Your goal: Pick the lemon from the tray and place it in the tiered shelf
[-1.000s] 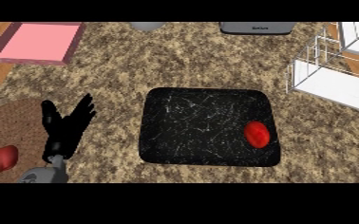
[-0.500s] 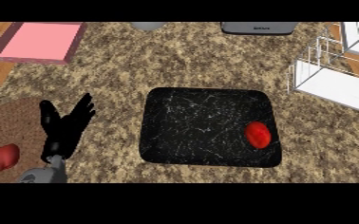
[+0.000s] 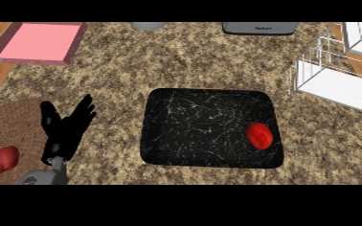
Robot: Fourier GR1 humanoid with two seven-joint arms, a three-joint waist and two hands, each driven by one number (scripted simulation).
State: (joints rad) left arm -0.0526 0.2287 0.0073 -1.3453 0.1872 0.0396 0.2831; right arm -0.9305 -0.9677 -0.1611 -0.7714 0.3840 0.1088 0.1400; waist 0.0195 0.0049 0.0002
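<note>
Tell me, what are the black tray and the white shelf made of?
The tray looks like polished black stone, perhaps marble: it is dark with thin white veins. The shelf looks like thin white wire or metal rods around flat white panels. What it really is cannot be told for sure.

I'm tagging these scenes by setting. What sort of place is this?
Probably a kitchen counter: a speckled stone top, a black tray holding a red fruit, and a white wire shelf.

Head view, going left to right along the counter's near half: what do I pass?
Red object at the edge → left hand, open and resting → black tray → red fruit inside the tray's right end → white tiered shelf.
</note>
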